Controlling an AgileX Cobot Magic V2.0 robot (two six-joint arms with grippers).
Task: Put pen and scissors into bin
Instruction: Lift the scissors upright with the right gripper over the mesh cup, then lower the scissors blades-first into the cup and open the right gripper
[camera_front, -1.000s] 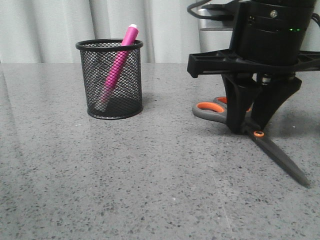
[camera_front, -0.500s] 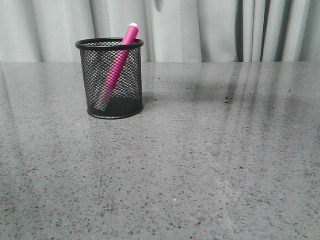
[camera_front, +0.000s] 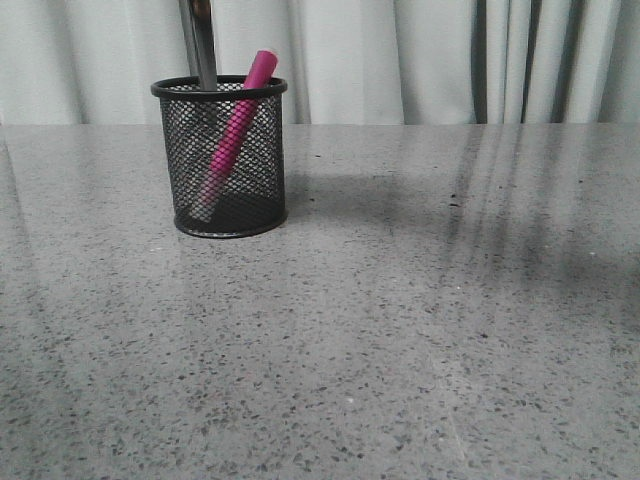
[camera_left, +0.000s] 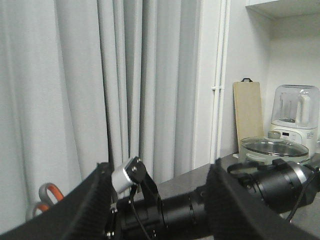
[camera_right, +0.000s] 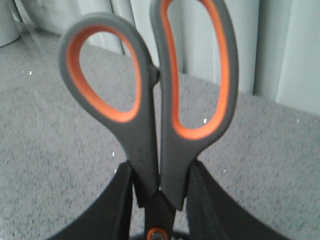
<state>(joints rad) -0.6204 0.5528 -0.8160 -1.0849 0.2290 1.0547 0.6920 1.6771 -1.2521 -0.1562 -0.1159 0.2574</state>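
Presently the right tool (camera_right: 159, 200) pinches the scissors (camera_right: 155, 100), blades entering the bin (camera_front: 219, 160) at the tabletop's (camera_front: 400, 330) far-left; pen (camera_front: 232, 135) inside. Left tool (camera_left: 155, 200) spread.

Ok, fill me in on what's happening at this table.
The right gripper has its jaws shut on the scissors, handles up. In the front view the dark blades hang down into the black mesh pencil cup, where the pink pen already leans. The left gripper is open and empty, raised off the table.
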